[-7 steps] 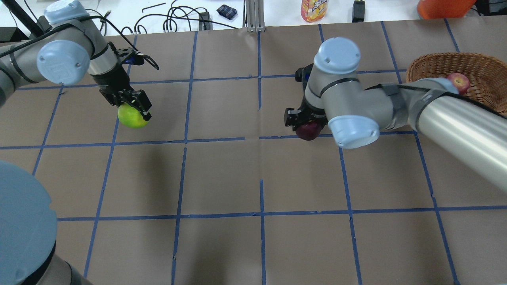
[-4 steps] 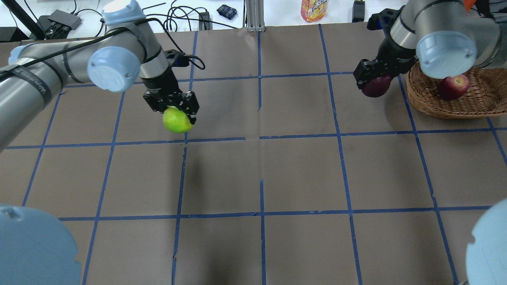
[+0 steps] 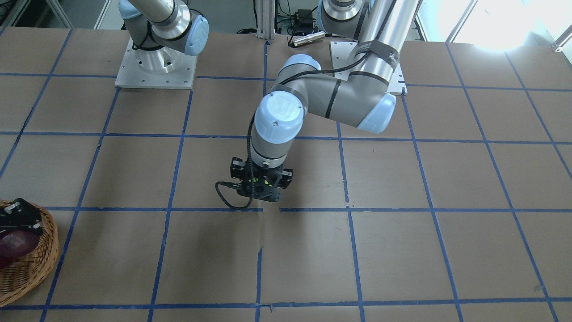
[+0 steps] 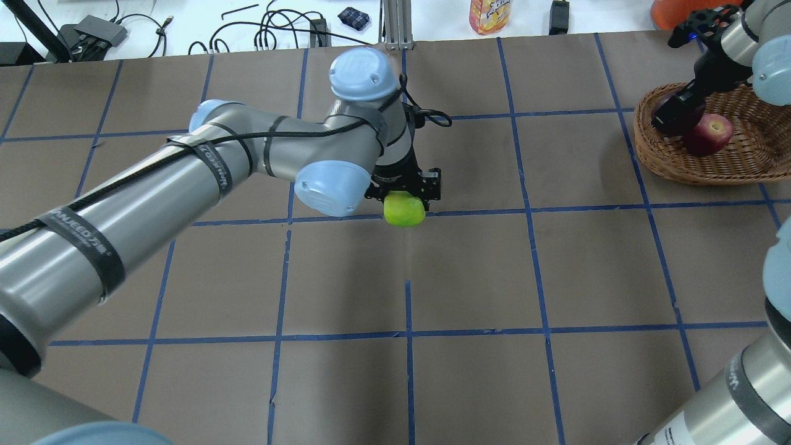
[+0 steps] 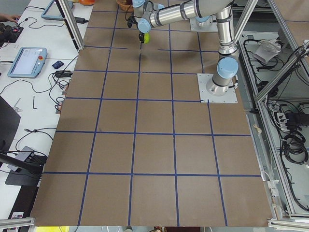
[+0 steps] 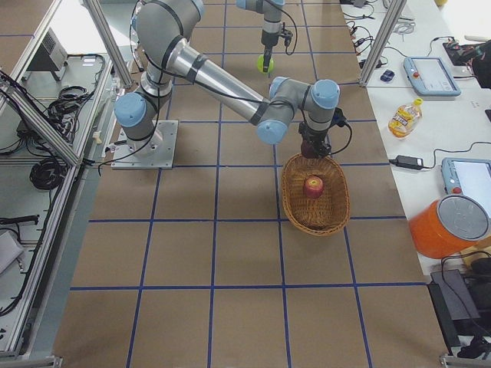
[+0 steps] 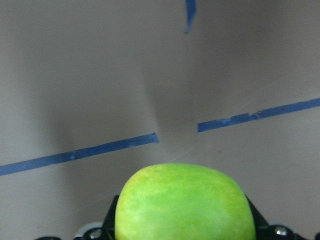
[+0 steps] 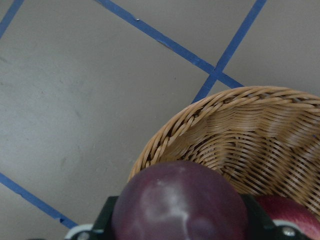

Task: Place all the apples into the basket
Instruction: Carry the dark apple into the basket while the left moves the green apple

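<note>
My left gripper [image 4: 403, 193] is shut on the yellow-green apple [image 4: 405, 211] and holds it just above the table's middle; the apple fills the bottom of the left wrist view [image 7: 182, 205]. My right gripper [image 4: 675, 117] is shut on the dark purple apple [image 8: 180, 205] and holds it over the near-left rim of the wicker basket [image 4: 741, 164]. The red apple [image 4: 710, 133] lies inside the basket, just right of the gripper. The front-facing view shows the purple apple [image 3: 15, 246] above the basket [image 3: 38, 264].
A juice bottle [image 4: 489, 15], a black adapter [image 4: 559, 15], cables and an orange container [image 4: 689, 12] lie beyond the table's far edge. The brown table has a blue tape grid [image 4: 408, 213]. The left arm's long links [image 4: 185, 179] stretch across the left half.
My left gripper carried the yellow-green apple from the left of the table to its middle. My right gripper carried the purple apple right, from the table to over the basket's rim.
</note>
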